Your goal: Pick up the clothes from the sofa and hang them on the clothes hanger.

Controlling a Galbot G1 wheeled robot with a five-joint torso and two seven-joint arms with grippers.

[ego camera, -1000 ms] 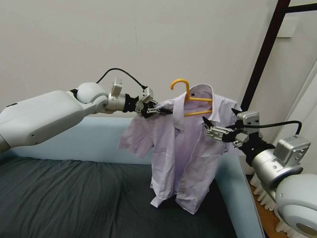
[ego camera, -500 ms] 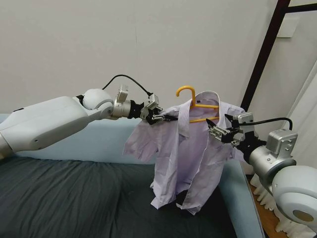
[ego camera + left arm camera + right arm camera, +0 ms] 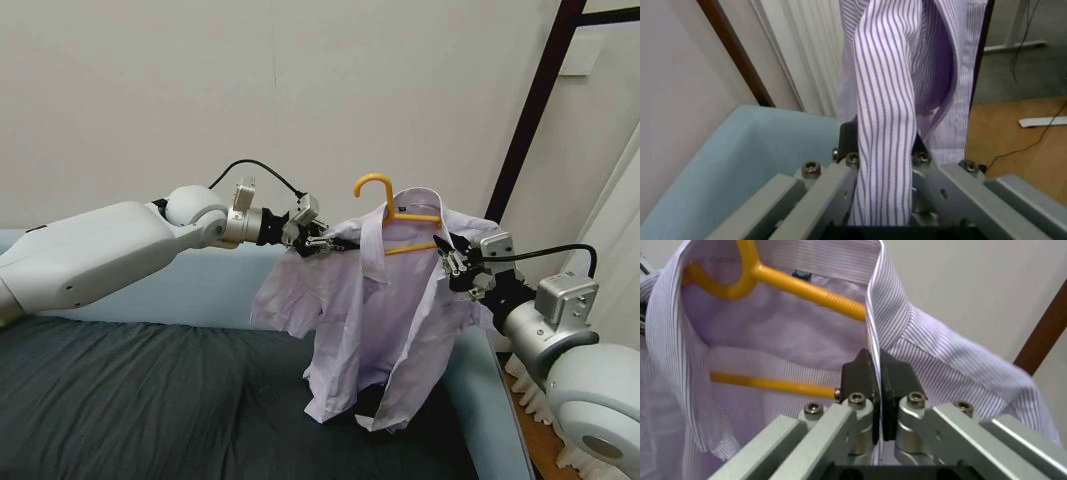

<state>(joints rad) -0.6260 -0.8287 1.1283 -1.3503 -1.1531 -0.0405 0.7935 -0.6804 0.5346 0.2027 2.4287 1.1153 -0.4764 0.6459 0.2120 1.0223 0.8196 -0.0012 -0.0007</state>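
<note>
There is one shirt (image 3: 370, 320), pale purple with fine stripes, and one yellow hanger (image 3: 385, 195) inside its collar. Two grippers are in sight, the left gripper (image 3: 322, 243) and the right gripper (image 3: 452, 262), the left pinching the shirt at one shoulder, the right at a front edge. One sofa (image 3: 130, 400) lies below, and one dark slanted pole (image 3: 535, 110) stands at the right.

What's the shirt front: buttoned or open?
Open. The shirt hangs with front panels apart, the yellow hanger showing between them. The left gripper pinches a shoulder, the right gripper a front edge.
</note>
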